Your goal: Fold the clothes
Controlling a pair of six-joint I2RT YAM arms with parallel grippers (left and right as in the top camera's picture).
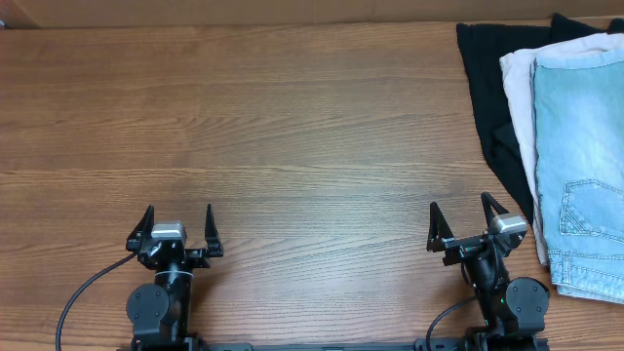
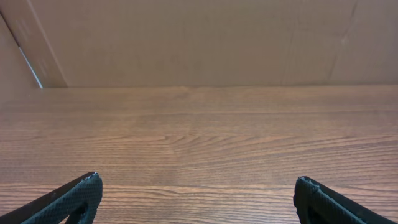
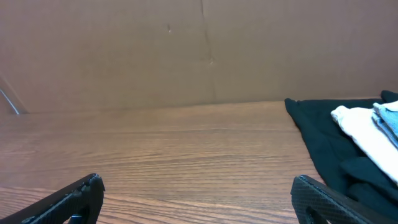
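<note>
Brown wood-grain tabletop (image 1: 292,117) runs back to a plain cardboard wall (image 2: 199,37). At the far right edge lies a pile: the faded light-blue denim shorts (image 1: 585,146) on top, one stitched pocket showing, resting on a cream-white garment (image 1: 519,88), which lies over a black garment (image 1: 483,68). The left gripper (image 1: 177,210) sits at the near edge, well apart from the pile, jaws spread wide and holding nothing. The right gripper (image 1: 458,203) sits near the pile's near corner, not touching it, jaws likewise wide and empty.
</note>
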